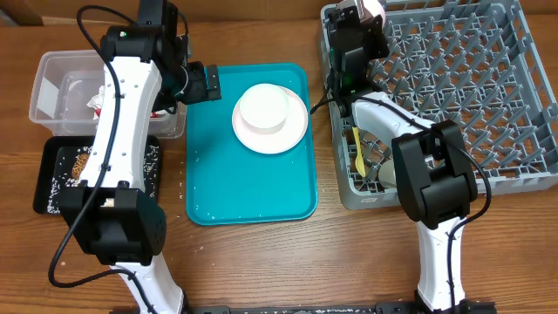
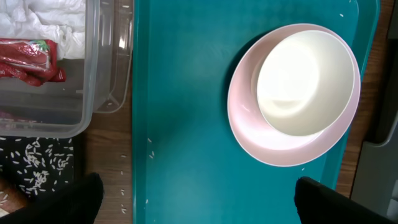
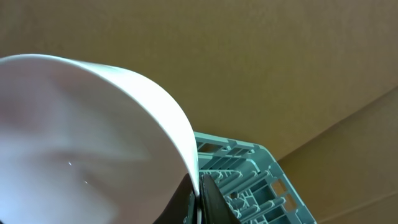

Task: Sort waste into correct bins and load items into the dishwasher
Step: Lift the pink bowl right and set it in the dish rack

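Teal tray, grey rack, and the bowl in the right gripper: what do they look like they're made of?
Teal tray: probably moulded plastic, smooth, semi-gloss, with soft reflections and a rounded rim.
Grey rack: likely matte moulded plastic, an open lattice with upright pegs.
White bowl in the right gripper: thin wall, smooth, faint sheen; plastic or melamine seems likelier than ceramic, not certain.

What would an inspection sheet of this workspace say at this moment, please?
Surface: wooden table.
Job's things: white bowl on pale plate on teal tray; yellow spoon in grey rack; crumpled paper and red wrapper in clear tub; rice in black tray.
Clutter: stray grains at teal tray's left edge.
Grippers: left gripper open over teal tray; right gripper shut on second bowl above rack.
Cables: black cable along each arm.
Surroundings: brown cardboard-like backdrop.
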Controlling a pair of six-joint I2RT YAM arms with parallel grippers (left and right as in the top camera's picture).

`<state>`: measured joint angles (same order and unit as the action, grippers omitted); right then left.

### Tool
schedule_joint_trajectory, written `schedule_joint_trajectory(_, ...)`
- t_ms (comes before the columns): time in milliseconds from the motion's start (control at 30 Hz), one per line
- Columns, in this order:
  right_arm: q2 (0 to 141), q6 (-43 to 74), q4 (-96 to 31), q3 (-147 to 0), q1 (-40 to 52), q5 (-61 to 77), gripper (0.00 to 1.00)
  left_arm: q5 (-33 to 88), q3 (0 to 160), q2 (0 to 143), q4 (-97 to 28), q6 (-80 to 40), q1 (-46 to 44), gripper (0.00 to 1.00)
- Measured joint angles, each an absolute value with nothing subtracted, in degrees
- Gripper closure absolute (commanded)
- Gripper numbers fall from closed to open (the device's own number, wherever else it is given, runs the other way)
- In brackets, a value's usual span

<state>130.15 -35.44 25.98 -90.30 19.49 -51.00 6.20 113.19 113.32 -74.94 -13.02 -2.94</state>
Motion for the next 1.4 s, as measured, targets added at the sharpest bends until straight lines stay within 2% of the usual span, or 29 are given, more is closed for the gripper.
schedule_joint_trajectory(267,130.2,-35.7,25.9,-90.3,20.4,-55.6,0.96,6.2,113.2,113.3,-75.0,-13.0,-2.9,0.00)
schedule_joint_trajectory(333,130.3,-35.8,25.9,-90.3,21.5,-57.4,0.81,6.2,113.2,113.3,-74.9,-13.0,-2.9,0.00)
schedule_joint_trajectory(600,130.7,-35.9,25.3,-90.3,27.6,-62.7,0.52,6.2,113.2,113.3,-75.0,-13.0,-2.9,0.00)
schedule_joint_trajectory(1100,130.8,-36.0,26.5,-90.3,30.2,-66.0,0.43,6.2,113.2,113.3,-74.9,-13.0,-2.9,0.00)
schedule_joint_trajectory(1200,130.6,-35.6,28.8,-90.3,30.5,-66.5,0.45,6.2,113.2,113.3,-74.9,-13.0,-2.9,0.00)
schedule_joint_trajectory(1267,130.3,-34.2,28.6,-90.3,30.6,-66.5,0.52,6.2,113.2,113.3,-74.9,-13.0,-2.9,0.00)
schedule_joint_trajectory(1400,128.0,-28.9,20.5,-90.3,31.3,-65.2,0.51,6.2,113.2,113.3,-75.0,-13.0,-2.9,0.00)
